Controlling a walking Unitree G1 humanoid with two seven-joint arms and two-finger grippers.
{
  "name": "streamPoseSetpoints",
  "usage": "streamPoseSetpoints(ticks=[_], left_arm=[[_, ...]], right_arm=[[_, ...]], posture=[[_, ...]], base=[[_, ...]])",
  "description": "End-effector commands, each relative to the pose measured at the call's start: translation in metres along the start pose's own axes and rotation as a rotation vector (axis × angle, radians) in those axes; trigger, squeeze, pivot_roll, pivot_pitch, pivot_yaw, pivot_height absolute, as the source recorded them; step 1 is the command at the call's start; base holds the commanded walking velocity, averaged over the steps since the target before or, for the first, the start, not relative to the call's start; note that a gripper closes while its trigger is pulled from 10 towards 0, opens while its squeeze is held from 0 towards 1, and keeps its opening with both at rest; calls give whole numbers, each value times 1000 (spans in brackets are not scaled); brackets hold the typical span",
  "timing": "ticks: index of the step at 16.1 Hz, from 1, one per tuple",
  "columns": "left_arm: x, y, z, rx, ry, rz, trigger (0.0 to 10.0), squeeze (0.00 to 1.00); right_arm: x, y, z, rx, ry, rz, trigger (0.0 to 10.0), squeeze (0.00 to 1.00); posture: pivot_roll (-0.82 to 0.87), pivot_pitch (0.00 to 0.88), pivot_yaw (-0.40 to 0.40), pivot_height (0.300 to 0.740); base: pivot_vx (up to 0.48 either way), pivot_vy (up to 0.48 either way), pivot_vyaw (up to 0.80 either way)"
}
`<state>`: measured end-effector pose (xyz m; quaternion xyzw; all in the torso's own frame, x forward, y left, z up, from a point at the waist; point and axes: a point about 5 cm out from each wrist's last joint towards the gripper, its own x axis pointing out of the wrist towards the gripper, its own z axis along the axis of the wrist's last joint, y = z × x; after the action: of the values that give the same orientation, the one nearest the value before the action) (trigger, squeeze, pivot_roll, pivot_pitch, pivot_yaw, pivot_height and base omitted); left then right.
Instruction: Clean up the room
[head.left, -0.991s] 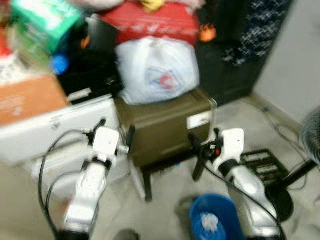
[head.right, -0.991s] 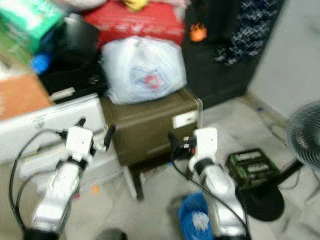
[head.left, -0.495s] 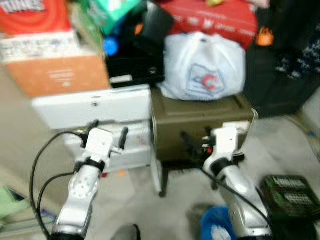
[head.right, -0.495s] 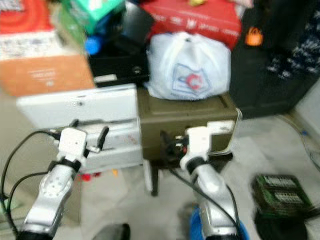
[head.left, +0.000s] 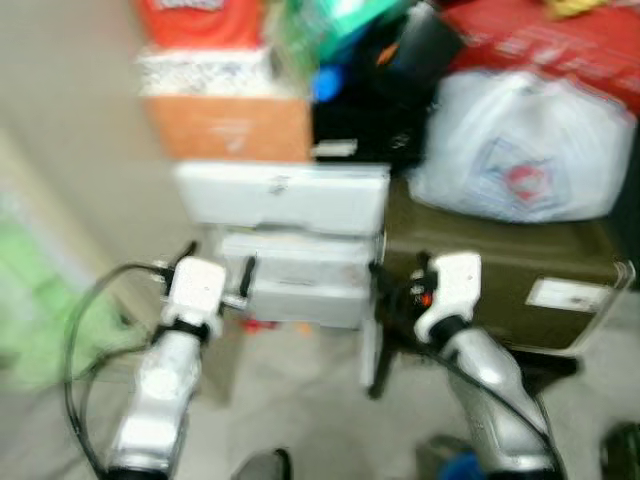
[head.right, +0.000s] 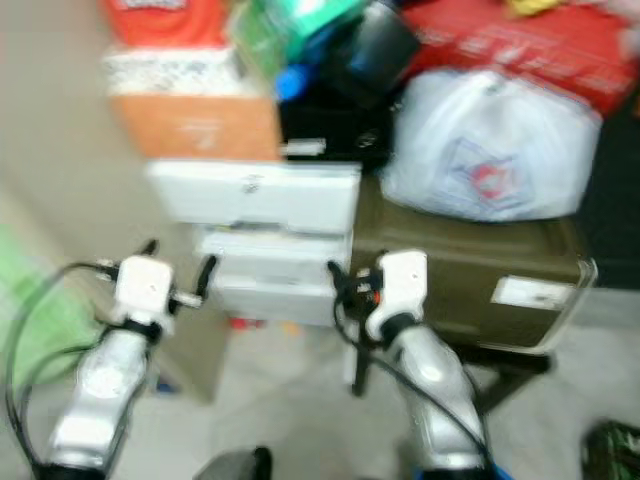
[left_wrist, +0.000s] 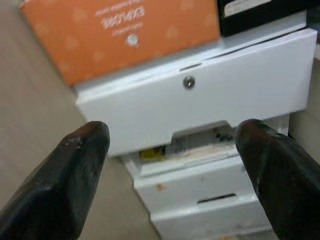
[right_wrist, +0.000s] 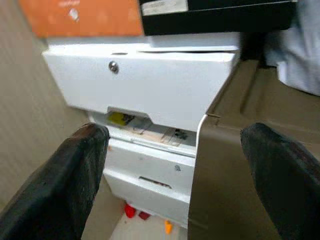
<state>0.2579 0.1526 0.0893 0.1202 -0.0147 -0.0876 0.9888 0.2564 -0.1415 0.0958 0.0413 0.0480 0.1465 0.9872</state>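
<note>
A white drawer unit (head.left: 285, 200) stands against the beige wall, its top drawer ajar with papers showing in the gap (left_wrist: 190, 147). An orange box (left_wrist: 120, 30) and a black box (right_wrist: 215, 10) sit on top of it. Beside it stands an olive-green case (head.left: 500, 290) with a white plastic bag (head.left: 520, 150) on it. My left gripper (head.left: 218, 262) is held open in front of the drawers with nothing between its fingers. My right gripper (head.left: 400, 280) is open too, level with the seam between drawers and case. The eye views are blurred.
Red packages (head.left: 560, 45) and green ones (head.left: 340, 20) are piled at the back. Small red and orange bits (right_wrist: 131, 211) lie on the floor under the drawers. Something green (head.left: 40, 310) shows at the far left. Pale floor lies below the arms.
The camera has swung to the left, so the whole scene has slid right; the blue bucket only just shows at the bottom edge and the fan has left the picture. Both arms keep the same raised, open pose.
</note>
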Motion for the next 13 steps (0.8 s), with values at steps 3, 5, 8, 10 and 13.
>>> streamPoseSetpoints(ticks=[3, 5, 8, 10, 13], left_arm=[[0, 1, 1, -4, -1, 1, 10000, 0], [1, 0, 4, -26, -17, -19, 10000, 0], [1, 1, 4, -35, -19, -27, 10000, 0], [2, 0, 6, -33, -31, -44, 10000, 0], [3, 0, 6, -35, -33, -45, 10000, 0]], right_arm=[[3, 0, 6, 8, -25, -4, 10000, 0], [3, 0, 7, 14, -27, -9, 10000, 0], [4, -1, 7, 22, -28, -16, 10000, 0], [4, -1, 7, 29, -31, -22, 10000, 0], [5, -2, 7, 25, -32, -24, 10000, 0]], posture=[[-37, 38, 0, 740], [-38, 36, 2, 740], [-39, 43, 3, 740], [-39, 39, 4, 740], [-38, 39, 1, 740]], base=[[0, 0, 800], [0, 0, 347], [0, 0, 0], [279, 0, 0], [319, 0, 0]])
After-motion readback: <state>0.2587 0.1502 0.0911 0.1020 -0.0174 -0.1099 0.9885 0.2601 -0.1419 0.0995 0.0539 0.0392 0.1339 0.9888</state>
